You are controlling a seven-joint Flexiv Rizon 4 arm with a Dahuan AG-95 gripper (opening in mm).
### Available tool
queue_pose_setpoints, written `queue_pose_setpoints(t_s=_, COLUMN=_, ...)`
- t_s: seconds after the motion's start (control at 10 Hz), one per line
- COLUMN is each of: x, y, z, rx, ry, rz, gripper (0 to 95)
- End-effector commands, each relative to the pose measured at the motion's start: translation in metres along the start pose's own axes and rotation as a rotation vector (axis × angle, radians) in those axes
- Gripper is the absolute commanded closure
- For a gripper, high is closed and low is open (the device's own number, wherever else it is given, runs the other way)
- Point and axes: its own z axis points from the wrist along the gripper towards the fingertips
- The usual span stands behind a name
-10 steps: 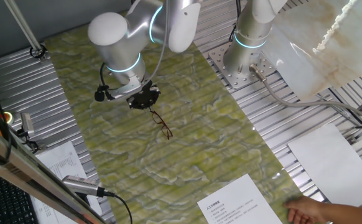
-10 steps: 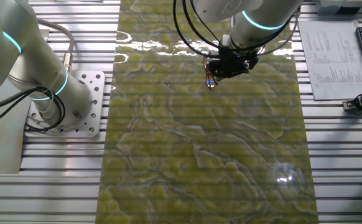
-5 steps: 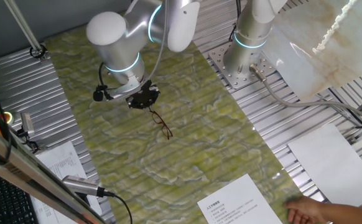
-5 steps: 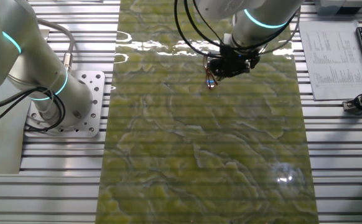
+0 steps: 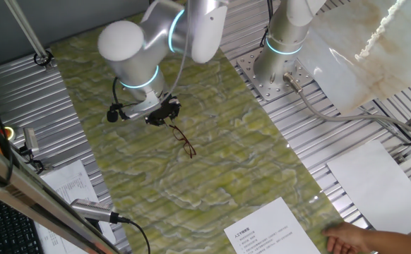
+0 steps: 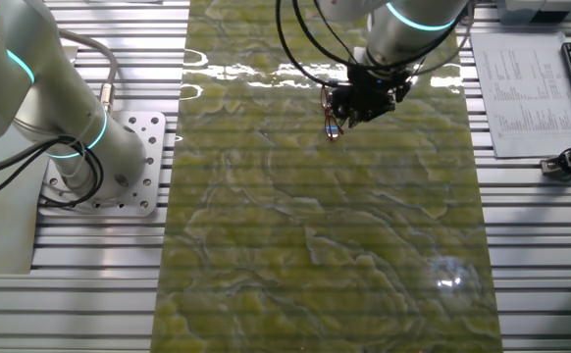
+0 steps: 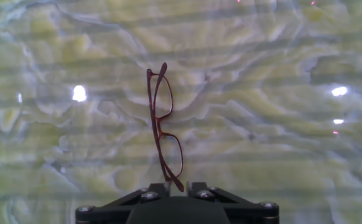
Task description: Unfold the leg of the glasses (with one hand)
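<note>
Here the pincer (image 7: 177,185) is above the near end of the glasses (image 7: 164,127), which extend away from it over the green marbled desk (image 7: 280,124).

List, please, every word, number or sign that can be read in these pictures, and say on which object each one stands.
No text can be read.
The printed sheet near the bottom edge: dark lines of print, too small to read.
The printed sheet beside the keyboard: rows of print, too blurred to read.
The same sheet in one fixed view: unreadable too.
The glasses, the gripper and the green mat: no lettering visible.
</note>
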Motion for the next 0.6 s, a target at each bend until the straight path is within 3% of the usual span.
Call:
queue_pose_setpoints(t_s=0.1, x=-0.0003, y=0.0004, z=-0.0007, rx=-0.02, ry=-0.003, rz=-0.002, gripper=76.0)
queue_pose_setpoints(t_s=0.3, x=-0.0003, y=0.0004, z=-0.0007, rx=-0.013, ry=0.023, rz=-0.012, gripper=76.0)
queue_pose_setpoints(t_s=0.6, x=-0.0018, y=0.0001, z=-0.0002, rx=-0.021, ry=-0.013, rz=-0.08, gripper=76.0)
